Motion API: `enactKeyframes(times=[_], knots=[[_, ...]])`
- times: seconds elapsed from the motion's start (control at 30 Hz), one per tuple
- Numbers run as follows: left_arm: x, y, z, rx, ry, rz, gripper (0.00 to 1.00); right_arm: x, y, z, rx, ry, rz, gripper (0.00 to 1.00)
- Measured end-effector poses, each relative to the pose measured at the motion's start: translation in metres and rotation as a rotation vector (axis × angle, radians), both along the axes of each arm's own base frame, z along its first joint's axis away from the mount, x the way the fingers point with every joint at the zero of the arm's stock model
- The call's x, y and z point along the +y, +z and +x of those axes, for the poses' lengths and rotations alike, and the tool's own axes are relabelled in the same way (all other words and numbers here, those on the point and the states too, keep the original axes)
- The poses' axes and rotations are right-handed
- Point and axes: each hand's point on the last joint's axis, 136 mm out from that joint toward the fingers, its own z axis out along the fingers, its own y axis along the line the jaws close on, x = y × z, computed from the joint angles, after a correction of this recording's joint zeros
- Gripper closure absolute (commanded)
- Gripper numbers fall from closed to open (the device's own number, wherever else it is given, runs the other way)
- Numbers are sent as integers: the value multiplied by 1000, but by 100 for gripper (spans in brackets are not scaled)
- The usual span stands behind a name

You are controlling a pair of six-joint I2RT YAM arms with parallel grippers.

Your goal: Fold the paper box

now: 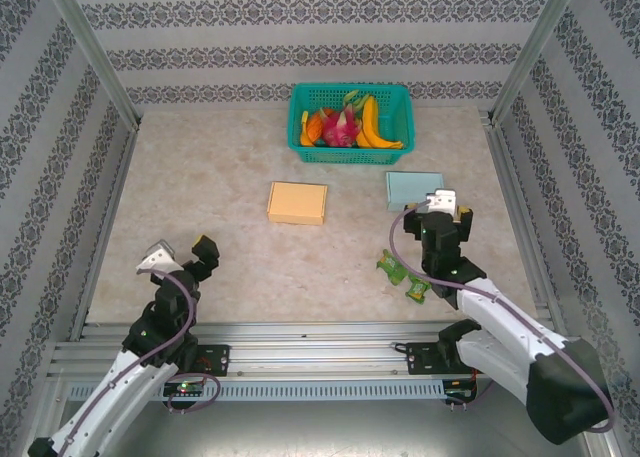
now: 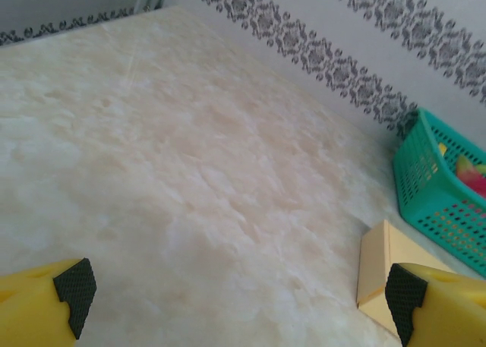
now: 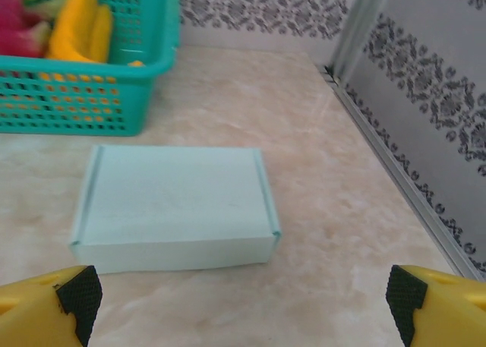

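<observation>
A closed pale-orange paper box (image 1: 297, 203) lies flat mid-table, and a closed light-blue paper box (image 1: 413, 188) lies to its right. My left gripper (image 1: 181, 254) hovers open near the front left, well short of the orange box. In the left wrist view the left gripper (image 2: 239, 294) holds nothing, and the orange box (image 2: 380, 267) sits by the right finger. My right gripper (image 1: 449, 206) stands open just in front of the blue box's right part. In the right wrist view the right gripper (image 3: 241, 301) is empty, with the blue box (image 3: 175, 203) just ahead.
A teal basket (image 1: 392, 137) of bananas and other fruit stands at the back centre, also seen as the basket (image 3: 83, 96) and the basket (image 2: 433, 195) in the wrist views. Green wrappers (image 1: 405, 277) lie beside the right arm. Metal rails and patterned walls enclose the table.
</observation>
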Motion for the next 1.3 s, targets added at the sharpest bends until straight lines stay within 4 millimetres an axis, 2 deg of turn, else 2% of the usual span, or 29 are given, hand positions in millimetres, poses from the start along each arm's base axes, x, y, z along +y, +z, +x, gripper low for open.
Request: enactKeyframes(times=[0.2, 0.37, 0.7, 0.8, 0.93, 1.07, 1.2, 1.3], knots=[[4, -2, -4, -5, 17, -6, 0, -40, -45, 2, 34, -62, 66, 2], [6, -5, -6, 8, 22, -1, 0, -33, -61, 16, 54, -13, 107, 2], [9, -9, -7, 18, 39, -9, 0, -21, -44, 50, -51, 66, 104, 2], [9, -9, -8, 17, 42, -12, 0, -23, -58, 50, -61, 67, 102, 2], [9, -9, -8, 19, 44, -14, 0, -11, -78, 49, -19, 142, 80, 2], [10, -9, -8, 18, 48, -14, 0, -7, -68, 56, -47, 164, 79, 2], [9, -9, -8, 18, 45, -13, 0, -19, -50, 77, -77, 143, 103, 2], [7, -9, -7, 21, 30, -13, 0, -23, -46, 80, -84, 134, 114, 2]])
